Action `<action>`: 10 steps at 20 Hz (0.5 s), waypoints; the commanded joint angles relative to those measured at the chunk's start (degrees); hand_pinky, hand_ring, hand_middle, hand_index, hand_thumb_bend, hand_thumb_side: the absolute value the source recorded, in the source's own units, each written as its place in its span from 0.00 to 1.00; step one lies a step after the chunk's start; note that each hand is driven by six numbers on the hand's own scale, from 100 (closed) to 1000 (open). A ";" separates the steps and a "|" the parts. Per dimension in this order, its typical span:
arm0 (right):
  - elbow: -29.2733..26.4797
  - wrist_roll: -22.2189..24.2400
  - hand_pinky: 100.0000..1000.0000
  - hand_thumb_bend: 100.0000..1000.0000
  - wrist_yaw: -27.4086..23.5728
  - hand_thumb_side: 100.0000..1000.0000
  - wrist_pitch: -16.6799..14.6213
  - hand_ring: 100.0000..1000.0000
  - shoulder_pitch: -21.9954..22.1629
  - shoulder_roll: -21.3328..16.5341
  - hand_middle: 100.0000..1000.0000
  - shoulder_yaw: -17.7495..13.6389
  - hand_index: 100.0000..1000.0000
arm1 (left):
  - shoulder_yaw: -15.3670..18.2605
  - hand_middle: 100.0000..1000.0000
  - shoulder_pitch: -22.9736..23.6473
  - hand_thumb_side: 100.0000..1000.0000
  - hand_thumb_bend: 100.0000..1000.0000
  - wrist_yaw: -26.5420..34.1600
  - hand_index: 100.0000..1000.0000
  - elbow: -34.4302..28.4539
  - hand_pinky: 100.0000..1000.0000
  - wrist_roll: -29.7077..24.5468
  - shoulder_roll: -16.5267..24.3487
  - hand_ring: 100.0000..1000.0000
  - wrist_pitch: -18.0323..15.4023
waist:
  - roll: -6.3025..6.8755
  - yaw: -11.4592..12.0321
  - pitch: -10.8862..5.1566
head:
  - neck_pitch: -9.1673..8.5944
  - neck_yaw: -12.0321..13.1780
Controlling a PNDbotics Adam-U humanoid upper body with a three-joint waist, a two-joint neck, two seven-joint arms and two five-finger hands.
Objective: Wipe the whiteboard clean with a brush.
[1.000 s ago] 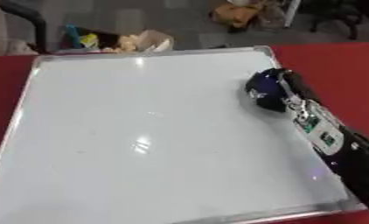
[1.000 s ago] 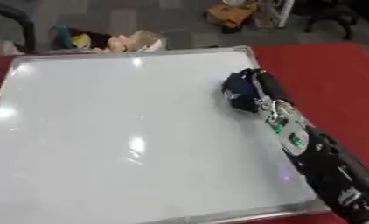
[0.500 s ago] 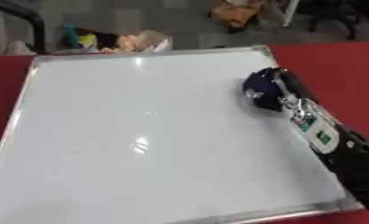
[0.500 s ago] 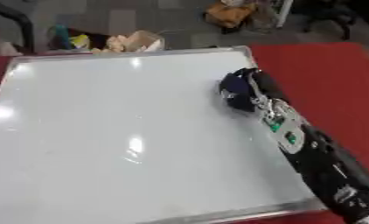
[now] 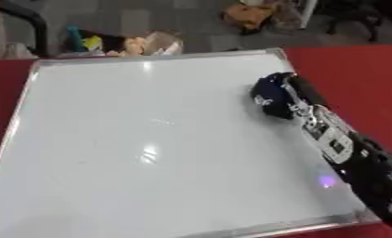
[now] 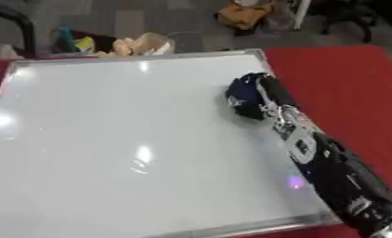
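Right hand (image 5: 290,93), fingers curled round the dark blue brush (image 5: 269,95), has barely shifted near the whiteboard (image 5: 110,153) right edge, surface looking clean.

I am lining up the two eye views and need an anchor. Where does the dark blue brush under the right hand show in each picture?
Left eye view: the dark blue brush lies right of centre, in the upper half, on the whiteboard.
Right eye view: the brush sits nearer the centre, at about the same height.
Shared landmark: the whiteboard's far right corner, just above the brush.
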 commanded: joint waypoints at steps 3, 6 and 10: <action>-1.65 1.71 0.45 0.06 0.68 0.56 -1.12 0.73 -0.06 2.88 0.56 4.02 0.78 | -0.04 0.46 -0.52 0.90 0.23 0.14 0.61 -1.11 0.37 -0.26 0.46 0.54 -0.12 | 0.40 0.35 -0.53 | -0.07 -0.29; -2.79 2.23 0.45 0.05 0.96 0.56 -1.36 0.73 -0.67 3.44 0.56 4.95 0.79 | -0.07 0.46 -0.54 0.91 0.23 0.16 0.61 -1.11 0.37 -0.32 0.41 0.54 -0.14 | 0.40 0.47 -0.55 | -0.03 -0.37; -3.25 2.99 0.45 0.06 1.71 0.56 -1.60 0.73 -1.31 4.00 0.56 5.99 0.79 | -0.09 0.46 -0.54 0.91 0.23 0.18 0.61 -1.11 0.37 -0.39 0.39 0.54 -0.15 | 0.37 0.64 -0.60 | 0.00 -0.45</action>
